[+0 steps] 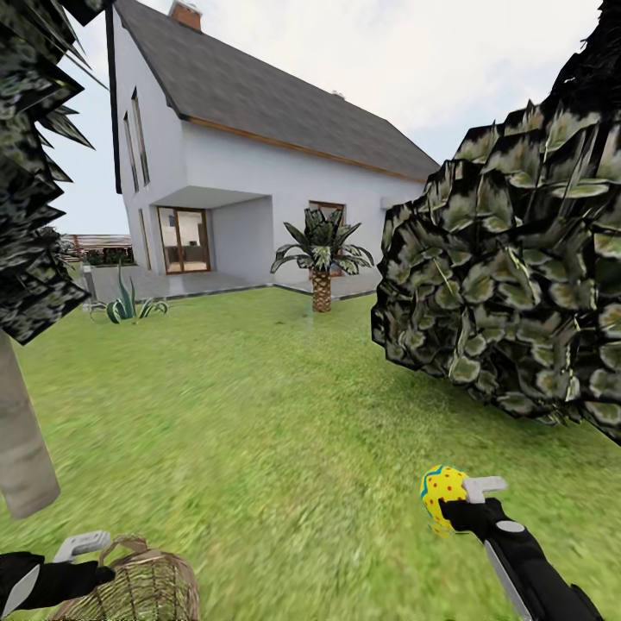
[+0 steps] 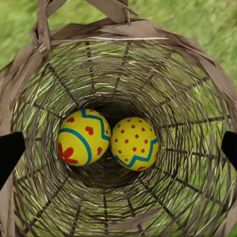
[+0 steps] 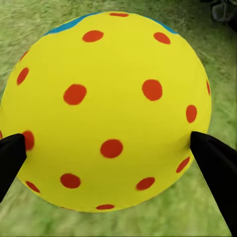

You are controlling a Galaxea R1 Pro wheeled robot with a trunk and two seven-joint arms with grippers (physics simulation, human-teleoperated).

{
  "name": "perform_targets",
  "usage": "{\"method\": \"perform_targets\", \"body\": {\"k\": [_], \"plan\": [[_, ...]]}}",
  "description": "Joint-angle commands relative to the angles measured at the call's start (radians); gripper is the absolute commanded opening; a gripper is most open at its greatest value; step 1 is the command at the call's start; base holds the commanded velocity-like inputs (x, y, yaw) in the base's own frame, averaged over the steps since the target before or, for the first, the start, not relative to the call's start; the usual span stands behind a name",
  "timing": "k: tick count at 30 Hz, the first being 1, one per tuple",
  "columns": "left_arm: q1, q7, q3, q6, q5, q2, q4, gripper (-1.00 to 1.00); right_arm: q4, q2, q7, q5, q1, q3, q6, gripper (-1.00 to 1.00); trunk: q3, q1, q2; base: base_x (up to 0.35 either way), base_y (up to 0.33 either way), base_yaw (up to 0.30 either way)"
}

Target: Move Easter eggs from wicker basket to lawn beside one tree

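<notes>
In the head view, the wicker basket (image 1: pixel 142 585) sits on the lawn (image 1: pixel 259 414) at the lower left edge, with the left gripper (image 1: pixel 73 561) poised at its rim. At the lower right, the right gripper (image 1: pixel 457 504) holds one Easter egg (image 1: pixel 442 493), yellow with red dots and a blue zigzag band, above the grass. A pale grey-beige tree trunk (image 1: pixel 19 431) rises at the far left just behind the basket, under dark leaf clumps. A large dark leafy mass (image 1: pixel 517 285) fills the right side. Farther off stand a short palm (image 1: pixel 322 259), a spiky low plant (image 1: pixel 128 304) and the white house (image 1: pixel 250 164).

The left wrist view looks straight down into the basket (image 2: pixel 197 64). Two eggs lie touching on its bottom: one with a red flower and blue bands (image 2: pixel 83 137), one with red dots and a blue zigzag (image 2: pixel 134 143). The black fingertips (image 2: pixel 10 153) stand spread wide at either side, gripping nothing.

In the right wrist view, the red-dotted egg (image 3: pixel 106 108) is clamped between the two black fingertips (image 3: pixel 212 163), pressed against its sides, with grass (image 3: pixel 217 64) blurred behind it.
</notes>
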Motion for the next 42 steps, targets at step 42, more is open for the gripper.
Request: {"method": "perform_targets", "body": {"k": [42], "plan": [[-0.001,-0.002,0.008,0.006,-0.007,-0.05,0.0,1.0,-0.018,0.004,0.003,0.005,0.0,-0.003,0.009,-1.0,-0.133,0.161,-0.295,0.0,0.0,0.028]]}}
